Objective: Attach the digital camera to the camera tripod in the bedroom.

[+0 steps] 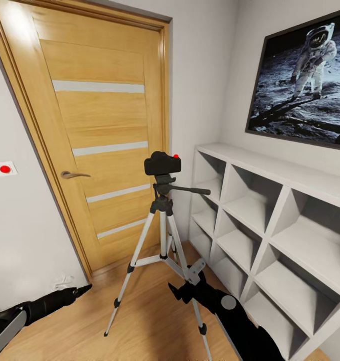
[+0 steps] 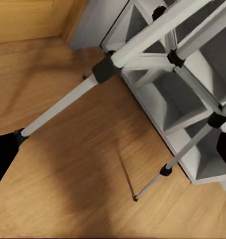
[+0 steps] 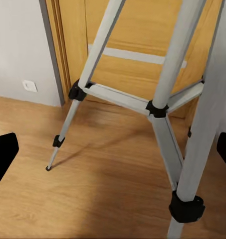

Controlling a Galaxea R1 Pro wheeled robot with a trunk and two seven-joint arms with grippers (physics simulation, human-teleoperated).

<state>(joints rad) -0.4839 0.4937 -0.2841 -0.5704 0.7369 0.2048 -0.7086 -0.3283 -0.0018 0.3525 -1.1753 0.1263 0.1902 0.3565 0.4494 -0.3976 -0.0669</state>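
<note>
While the head view is looking down over both arms, the digital camera (image 1: 162,163) is sitting on top of the camera tripod (image 1: 162,240), with its red button up, and it is looking like it is already on the tripod's head. The tripod is standing tall and straight up on the wood floor (image 1: 139,326), between the oak door (image 1: 99,135) and the white cube shelves (image 1: 270,225), to the left of the astronaut picture (image 1: 302,80). Its long handle is sticking out toward the shelves. The right tool (image 1: 187,286) is hanging low, just beside one silver leg, and the camera is sitting high above it. I am guessing the right arm is the nearer one. The left tool (image 1: 82,290) is hanging farther off, near the wall, and it is looking spread. I cannot tell if the right tool is spread or not here. In the left wrist view, the silver legs (image 2: 142,45) are crossing in front of the shelves, and the dark tool tips at the edges are being cut off. In the right wrist view, one leg (image 3: 202,99) is standing very close, the tool's dark tips are sitting far apart at both edges, so it is looking spread, pinching nothing. The camera is too high for both wrist views.
</note>
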